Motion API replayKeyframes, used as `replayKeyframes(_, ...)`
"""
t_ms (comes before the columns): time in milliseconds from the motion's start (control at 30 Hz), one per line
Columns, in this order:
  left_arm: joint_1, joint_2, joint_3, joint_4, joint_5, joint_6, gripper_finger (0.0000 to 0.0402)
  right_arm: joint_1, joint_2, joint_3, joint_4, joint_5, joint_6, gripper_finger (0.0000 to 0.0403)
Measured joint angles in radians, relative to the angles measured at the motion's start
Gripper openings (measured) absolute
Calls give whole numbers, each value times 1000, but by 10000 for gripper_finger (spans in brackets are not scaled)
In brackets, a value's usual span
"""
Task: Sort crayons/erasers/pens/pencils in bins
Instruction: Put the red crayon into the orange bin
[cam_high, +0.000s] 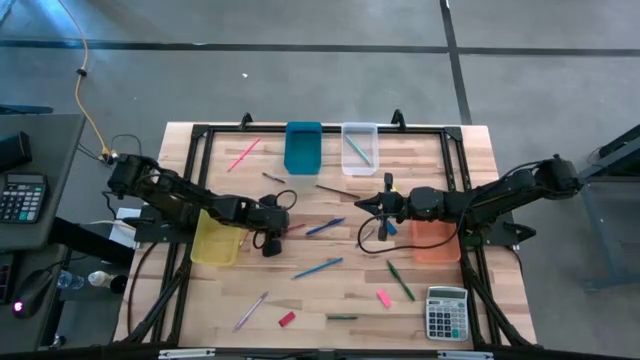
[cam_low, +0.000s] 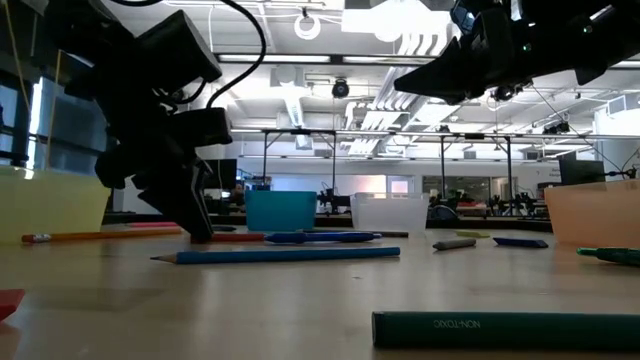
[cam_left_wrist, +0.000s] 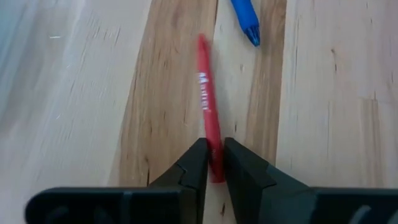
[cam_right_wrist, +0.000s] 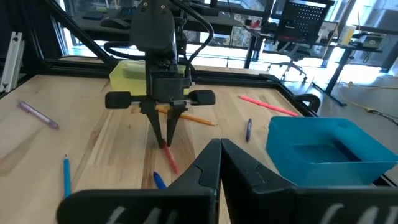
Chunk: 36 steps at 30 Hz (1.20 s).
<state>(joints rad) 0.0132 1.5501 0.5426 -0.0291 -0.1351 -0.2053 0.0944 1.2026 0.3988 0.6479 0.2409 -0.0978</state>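
My left gripper (cam_high: 270, 240) stands beside the yellow bin (cam_high: 213, 240), pointing down, shut on a thin red stick (cam_left_wrist: 206, 106) that lies on the table. It also shows in the low view (cam_low: 196, 225) and in the right wrist view (cam_right_wrist: 165, 140). My right gripper (cam_high: 364, 205) hovers above mid-table, shut and empty, with its fingers toward the left arm. The teal bin (cam_high: 302, 147) and the clear bin (cam_high: 359, 146) stand at the far edge, and the orange bin (cam_high: 435, 241) is under the right arm. A pink eraser (cam_high: 383, 298) and a red eraser (cam_high: 287, 320) lie flat near the front. My left gripper pinches the red stick near its one end (cam_left_wrist: 215, 163) between its two fingertips. The fingers come from above, pointing down, and stand across the stick. The rest of the stick (cam_low: 236, 237) lies on the tabletop, reaching away from the fingers toward a blue pen.
Loose sticks lie about: a blue pen (cam_high: 325, 226), a blue pencil (cam_high: 318, 268), green pens (cam_high: 400, 280), a purple pen (cam_high: 250, 310), a pink stick (cam_high: 243, 153). A grey calculator (cam_high: 447, 313) sits at the front right. A black frame (cam_high: 190, 180) edges the table.
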Motion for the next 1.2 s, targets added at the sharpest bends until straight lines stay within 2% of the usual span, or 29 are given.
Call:
replayKeyframes(200, 0, 0, -1, -6, 1, 16, 17, 0, 0, 0, 0, 0, 3, 0)
replayKeyframes(433, 0, 0, -2, -7, 1, 9, 14, 0, 0, 0, 0, 0, 3, 0)
replayKeyframes(833, 0, -163, -8, -149, -18, -9, 13, 0, 0, 0, -5, 48, 0, 0)
replayKeyframes(1200, 0, -293, -6, -139, -66, -1, 12, 0, 0, -4, -18, 48, -14, 0)
